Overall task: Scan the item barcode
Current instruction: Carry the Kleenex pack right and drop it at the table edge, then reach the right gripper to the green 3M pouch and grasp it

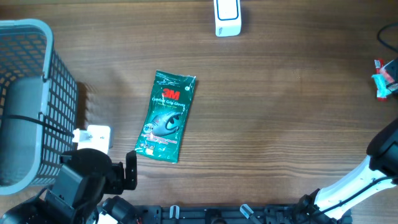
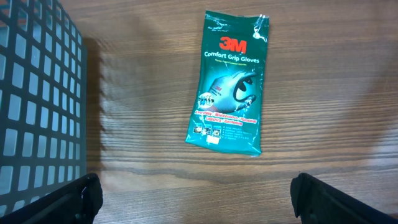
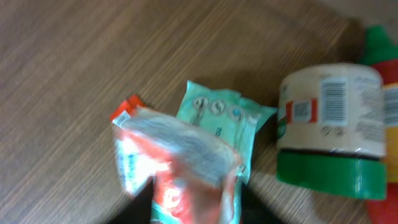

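The left arm (image 1: 81,182) is found folded at the worktop's near left corner, beside the basket (image 1: 59,99). The left gripper (image 2: 196,198) is spread wide over bare wood. The glove packet (image 1: 166,117) lies flat left of centre, print upward, well apart from the scanner (image 1: 227,17) at the far edge. The right arm (image 1: 367,174) is stretched toward the right edge. Whether the right gripper (image 3: 194,214) holds the blurred red packet (image 3: 174,162) cannot be told.
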Controlling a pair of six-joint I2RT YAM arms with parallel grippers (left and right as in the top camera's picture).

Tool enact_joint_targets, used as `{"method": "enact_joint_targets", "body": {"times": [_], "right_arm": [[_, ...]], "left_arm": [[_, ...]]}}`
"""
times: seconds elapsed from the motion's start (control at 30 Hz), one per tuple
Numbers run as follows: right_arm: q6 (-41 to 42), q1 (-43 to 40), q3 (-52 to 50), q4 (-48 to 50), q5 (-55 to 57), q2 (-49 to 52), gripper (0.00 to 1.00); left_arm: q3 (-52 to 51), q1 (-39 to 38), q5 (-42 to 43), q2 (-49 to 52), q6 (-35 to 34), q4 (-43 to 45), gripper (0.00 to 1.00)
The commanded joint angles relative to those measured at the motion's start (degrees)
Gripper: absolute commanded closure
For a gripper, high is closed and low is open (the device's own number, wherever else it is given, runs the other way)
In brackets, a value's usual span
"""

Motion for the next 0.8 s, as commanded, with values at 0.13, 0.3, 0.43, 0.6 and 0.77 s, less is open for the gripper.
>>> {"method": "enact_joint_targets", "body": {"times": [0.13,0.3,0.43,0.6,0.77], "right_arm": [[9.9,0.2,-0.3,0.6,-30.9,-1.5,0.00],[20.7,4.3,-0.3,-3.8,-63.2,-1.5,0.00],[11.8,16.3,-0.3,-12.3,-62.0,-1.5,0.00],[10.2,34.5,-0.4,-19.7,-40.5,-1.2,0.00],[10.3,55.9,-0.7,-18.1,-24.5,-0.8,0.00]], "left_arm": [[0.2,0.2,-0.5,-0.3,-0.5,0.1,0.00],[0.2,0.2,-0.5,-0.3,-0.5,0.1,0.00],[0.2,0.2,-0.5,-0.3,-0.5,0.1,0.00],[0.2,0.2,-0.5,-0.3,-0.5,0.1,0.00],[0.2,0.2,-0.5,-0.3,-0.5,0.1,0.00]]}}
